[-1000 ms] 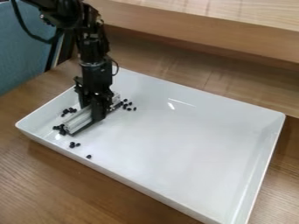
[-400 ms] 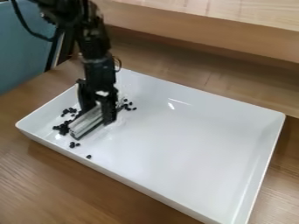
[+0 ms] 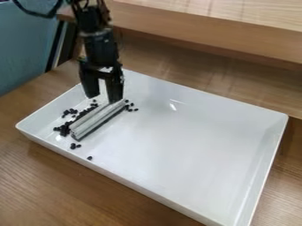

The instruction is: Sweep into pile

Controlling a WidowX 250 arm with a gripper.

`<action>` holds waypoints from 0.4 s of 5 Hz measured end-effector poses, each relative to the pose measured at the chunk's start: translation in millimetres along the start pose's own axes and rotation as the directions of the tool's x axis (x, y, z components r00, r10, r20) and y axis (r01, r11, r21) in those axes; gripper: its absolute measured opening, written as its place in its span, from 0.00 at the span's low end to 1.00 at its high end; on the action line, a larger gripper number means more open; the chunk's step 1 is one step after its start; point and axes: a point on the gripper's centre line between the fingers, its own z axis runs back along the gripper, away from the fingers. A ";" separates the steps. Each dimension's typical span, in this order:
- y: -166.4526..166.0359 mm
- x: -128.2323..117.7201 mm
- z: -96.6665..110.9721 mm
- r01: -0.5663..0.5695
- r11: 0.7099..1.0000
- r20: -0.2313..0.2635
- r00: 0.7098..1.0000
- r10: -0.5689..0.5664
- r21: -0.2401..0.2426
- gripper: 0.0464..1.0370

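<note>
1 wht. tray (image 3: 189,145) on wd. bench (image 3: 41,181), 1 metal bar (image 3: 99,118) inside tray nr. short side, sm. blk. bits (image 3: 63,128) mostly closer to that side, blk. gripper (image 3: 103,99) above same tray end, jaws apart

And there's the tray (image 3: 189,154) on the table (image 3: 47,190), bar (image 3: 99,119) lying in its left part! Bits crowd along the bar's left side (image 3: 63,129), others sit by its far end (image 3: 131,105), a few before its near end (image 3: 73,146); behind the tray, a ledge (image 3: 236,39).
</note>
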 end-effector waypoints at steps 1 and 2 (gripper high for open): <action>-2.9 1.5 32.0 -0.010 1.000 0.042 0.999 0.009 0.018 0.96; -23.9 10.3 38.6 0.042 0.999 0.037 0.998 -0.042 0.021 0.96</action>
